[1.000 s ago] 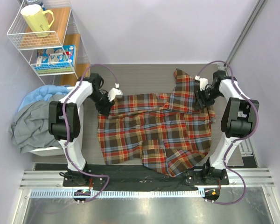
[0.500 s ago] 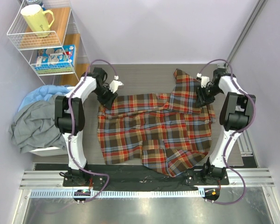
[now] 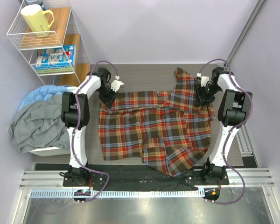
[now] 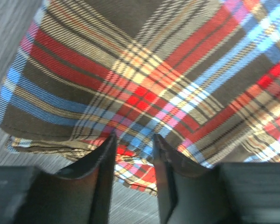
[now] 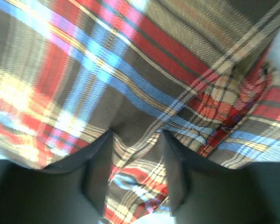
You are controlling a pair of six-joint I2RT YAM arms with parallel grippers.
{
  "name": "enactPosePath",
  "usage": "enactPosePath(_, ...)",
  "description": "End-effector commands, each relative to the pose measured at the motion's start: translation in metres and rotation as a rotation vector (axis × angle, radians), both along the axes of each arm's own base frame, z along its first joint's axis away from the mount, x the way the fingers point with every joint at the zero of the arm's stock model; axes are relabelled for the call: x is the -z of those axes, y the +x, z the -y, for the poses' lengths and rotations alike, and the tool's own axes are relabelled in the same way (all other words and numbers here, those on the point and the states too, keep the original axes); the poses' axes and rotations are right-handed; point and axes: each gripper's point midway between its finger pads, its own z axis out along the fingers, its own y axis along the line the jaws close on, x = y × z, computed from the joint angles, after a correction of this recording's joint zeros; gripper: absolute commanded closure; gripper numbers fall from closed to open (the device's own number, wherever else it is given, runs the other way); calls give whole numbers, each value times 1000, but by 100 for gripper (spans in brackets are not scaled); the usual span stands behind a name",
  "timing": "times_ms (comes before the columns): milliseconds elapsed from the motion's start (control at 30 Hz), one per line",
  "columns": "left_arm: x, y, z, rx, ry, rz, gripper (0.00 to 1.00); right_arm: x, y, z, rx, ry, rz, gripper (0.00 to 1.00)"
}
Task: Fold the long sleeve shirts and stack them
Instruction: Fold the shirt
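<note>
Shirt place: the shirt (image 3: 154,130) lies spread flat on the middle of the table (image 3: 144,77), between the two arms.
Long axis: runs left to right across the table; the far edge is drawn out roughly straight between the grippers.
Pointing: one sleeve (image 3: 181,81) sticks out towards the far side at the right; the near right corner reaches down onto the black strip (image 3: 126,173) by the arm bases.
Cloth: soft woven plaid of red, dark brown and yellow with thin blue lines, lightly rumpled, with a folded hem showing in the left wrist view.
Left gripper: the left gripper (image 3: 107,100) is at the shirt's far left corner; its dark fingers (image 4: 105,163) are opening over a fold of the shirt's edge.
Right gripper: the right gripper (image 3: 201,99) is at the far right, at the foot of the sleeve; its fingers (image 5: 100,158) are opening over the shirt.
Table surface: grey, fine-ribbed, bare along the far side and in a narrow band left of the shirt.
Left edge: a heap of grey and blue clothes (image 3: 35,123) sits just beside the left arm, with a wire rack (image 3: 18,42) behind it.
Right edge: the right arm stands near the wall.
</note>
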Motion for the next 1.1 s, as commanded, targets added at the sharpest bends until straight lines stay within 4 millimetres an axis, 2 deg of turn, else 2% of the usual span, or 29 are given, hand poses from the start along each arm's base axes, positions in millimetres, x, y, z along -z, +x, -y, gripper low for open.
enactPosePath(0,-40,-8,17,49,-104,41,59,-74,32,-9,-21,130,198,42)
enactPosePath(33,-45,-12,20,55,-125,43,57,-89,44,-9,-8,135,260,31)
enactPosePath(67,-52,-13,26,64,-164,50,54,-103,58,-9,7,144,316,28)
enactPosePath(100,-66,-13,29,64,-186,78,52,-110,67,-11,63,164,332,25)
enactPosePath(133,-70,-13,31,62,-203,90,42,-110,86,-8,85,165,383,18)
enactPosePath(167,-77,-12,34,53,-217,100,26,-118,101,-5,113,169,422,13)
enactPosePath(267,-95,-8,40,47,-252,139,18,-108,143,5,190,170,466,9)
enactPosePath(400,-107,-4,39,36,-247,174,15,-96,178,6,214,203,497,8)
enactPosePath(500,-108,-5,35,34,-233,169,14,-85,192,-1,198,215,521,7)
enactPosePath(700,-106,-11,26,27,-201,166,14,-71,198,-25,169,317,506,7)
enactPosePath(767,-106,-11,23,12,-205,165,14,-70,195,-34,152,354,493,17)
enactPosePath(800,-108,-10,22,5,-211,169,15,-74,193,-38,140,364,492,35)
enactPosePath(867,-113,-6,20,-23,-237,175,16,-78,187,-46,111,386,488,56)
enactPosePath(900,-114,-4,20,-36,-250,174,17,-84,184,-47,103,393,491,83)
enactPosePath(933,-117,-2,19,-45,-261,181,18,-96,179,-52,92,394,502,93)
enactPosePath(967,-122,1,19,-66,-282,187,18,-107,176,-55,84,397,515,99)
enactPosePath(1000,-127,4,19,-74,-293,205,18,-115,172,-60,68,401,525,99)
enactPosePath(1033,-129,5,20,-78,-303,212,19,-135,160,-66,46,402,544,99)
enactPosePath(1067,-132,6,21,-74,-316,222,19,-142,152,-81,9,403,548,99)
